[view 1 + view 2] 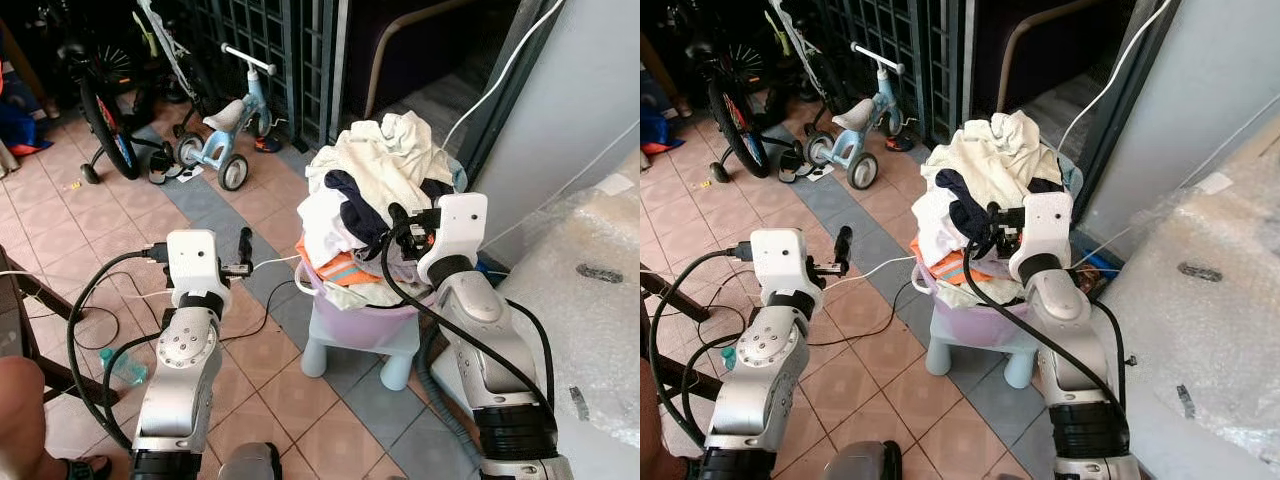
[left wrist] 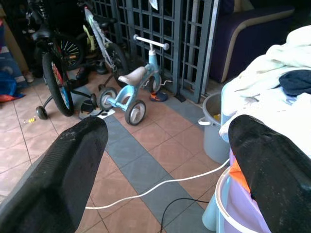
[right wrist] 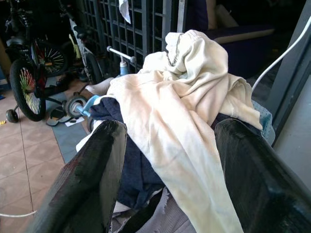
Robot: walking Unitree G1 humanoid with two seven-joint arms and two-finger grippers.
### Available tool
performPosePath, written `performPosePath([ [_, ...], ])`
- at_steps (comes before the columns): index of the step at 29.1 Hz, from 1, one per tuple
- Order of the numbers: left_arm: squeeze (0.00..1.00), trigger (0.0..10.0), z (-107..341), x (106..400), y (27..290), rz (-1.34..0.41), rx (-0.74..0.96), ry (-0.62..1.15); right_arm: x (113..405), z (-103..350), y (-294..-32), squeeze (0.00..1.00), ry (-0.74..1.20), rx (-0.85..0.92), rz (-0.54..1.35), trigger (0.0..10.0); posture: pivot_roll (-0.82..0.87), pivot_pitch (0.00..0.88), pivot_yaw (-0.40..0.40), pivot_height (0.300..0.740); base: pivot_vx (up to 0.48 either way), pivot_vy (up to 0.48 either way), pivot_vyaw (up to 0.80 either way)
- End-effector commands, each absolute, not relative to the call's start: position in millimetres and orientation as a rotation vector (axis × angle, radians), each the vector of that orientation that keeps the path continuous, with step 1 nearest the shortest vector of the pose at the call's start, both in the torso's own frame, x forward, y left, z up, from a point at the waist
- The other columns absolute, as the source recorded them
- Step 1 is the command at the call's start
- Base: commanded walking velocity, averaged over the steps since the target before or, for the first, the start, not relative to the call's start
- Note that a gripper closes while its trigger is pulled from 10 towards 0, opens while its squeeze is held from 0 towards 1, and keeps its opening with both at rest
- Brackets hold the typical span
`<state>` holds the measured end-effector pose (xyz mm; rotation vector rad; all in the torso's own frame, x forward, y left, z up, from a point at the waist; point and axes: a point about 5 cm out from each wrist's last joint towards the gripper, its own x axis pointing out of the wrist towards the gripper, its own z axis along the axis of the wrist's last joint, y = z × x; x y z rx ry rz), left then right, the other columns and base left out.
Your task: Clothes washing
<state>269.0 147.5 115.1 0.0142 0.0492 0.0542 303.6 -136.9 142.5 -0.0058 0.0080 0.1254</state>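
- A lilac laundry basket sits on a pale blue plastic stool on the tiled floor, heaped far above its rim with clothes.
- On top of the pile lies a cream garment, with a dark navy piece below it and something orange at the rim.
- The right gripper is at the pile's near side, its fingers spread wide to either side of the cream garment (whether they touch the cloth, I cannot tell).
- The left gripper is held out over the floor to the left of the basket, apart from it, fingers spread and holding nothing.
- A white cable trails over the tiles between the left gripper and the basket.
- Farther back, before a dark metal grille, stand a small light-blue tricycle and a child's bicycle with training wheels.
- A person's knee shows at the lower left.
- Bubble wrap covers something at the right.
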Motion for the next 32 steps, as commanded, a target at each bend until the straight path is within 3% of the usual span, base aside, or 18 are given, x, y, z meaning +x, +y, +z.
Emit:
performPosePath([
  [1, 0.0, 10.0, 118.4, 268.9, 141.0, 0.03, 0.002, 0.038, 304.1, 139.7, -147.0, 0.0, 0.022, -0.01, 0.094, 10.0, 0.06, 0.075, 0.005, 0.74, 0.48, 0.0, 0.0],
  [8, 0.0, 10.0, 116.1, 269.7, 137.3, 0.028, -0.01, 0.055, 304.5, 138.4, -143.8, 0.0, 0.016, -0.015, 0.1, 10.0, 0.05, 0.075, 0.002, 0.74, 0.48, 0.0, -0.59],
  [17, 0.0, 10.0, 115.2, 270.8, 140.0, 0.095, 0.001, 0.062, 301.7, 133.2, -130.5, 0.0, 0.048, 0.031, 0.256, 10.0, 0.05, 0.084, -0.003, 0.74, 0.0, 0.0, 0.0],
  [20, 0.0, 10.0, 115.9, 270.4, 138.7, 0.09, 0.002, 0.059, 301.5, 135.4, -122.4, 0.0, 0.027, -0.047, 0.333, 10.0, 0.06, 0.087, -0.004, 0.74, 0.0, 0.0, 0.75],
  [26, 0.0, 10.0, 115.7, 269.5, 140.1, 0.1, 0.005, 0.062, 305.8, 135.2, -117.7, 0.0, 0.042, -0.043, 0.373, 10.0, 0.06, 0.089, -0.005, 0.74, 0.0, 0.0, 0.74],
  [32, 0.0, 10.0, 117.0, 268.7, 142.9, 0.111, 0.006, 0.058, 319.7, 133.9, -125.7, 0.0, 0.08, -0.076, 0.312, 10.0, 0.08, 0.086, -0.007, 0.74, 0.0, 0.0, 0.34],
])
